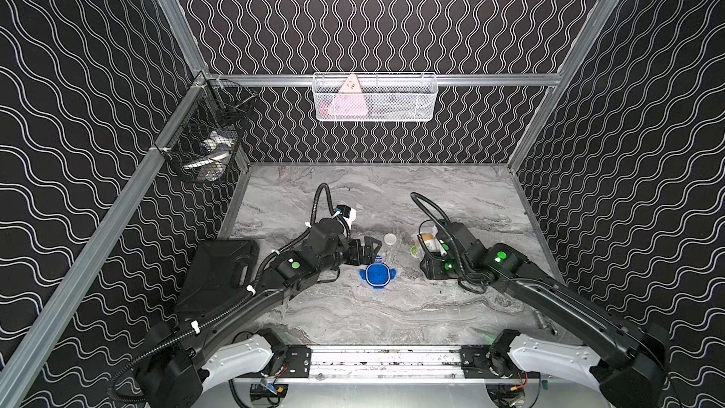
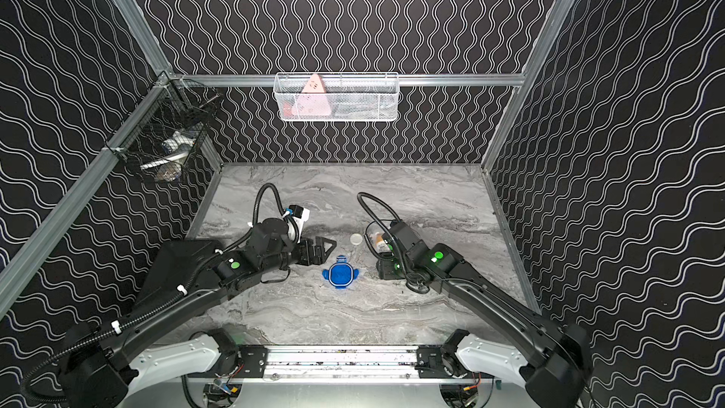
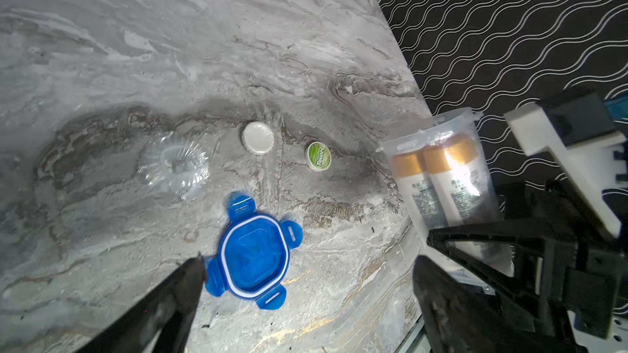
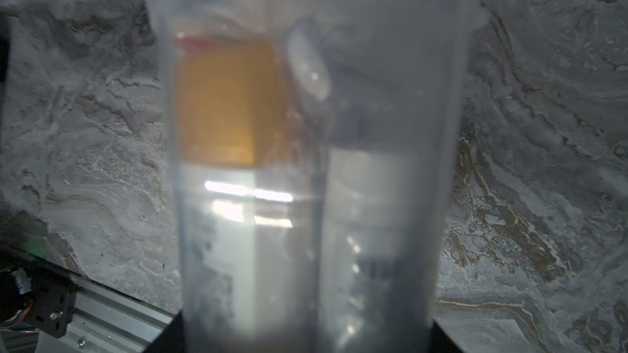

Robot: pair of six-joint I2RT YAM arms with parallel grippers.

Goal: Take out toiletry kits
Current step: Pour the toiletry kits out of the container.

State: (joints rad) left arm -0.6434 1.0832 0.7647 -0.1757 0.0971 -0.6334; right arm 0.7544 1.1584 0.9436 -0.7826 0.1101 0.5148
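Ahead of my left gripper (image 3: 311,266) the blue lid (image 3: 253,256), a white cap (image 3: 258,137) and a green-lidded jar (image 3: 318,156) dotted the centre of the table (image 1: 392,198); the cup (image 3: 452,123) blocked the right. The table's far strip, upper middle in both top views, lay bare.

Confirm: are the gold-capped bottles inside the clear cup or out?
Inside. Both gold-capped bottles show through the wall of the clear cup, caps below its rim.

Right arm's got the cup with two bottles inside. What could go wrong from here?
1. The clear cup is smooth and tapered; it could slip from the right gripper, taking the two gold-capped bottles with it.
2. The left gripper hangs open near the blue lid; reaching toward the cup, it may knock the green-lidded jar rolling.
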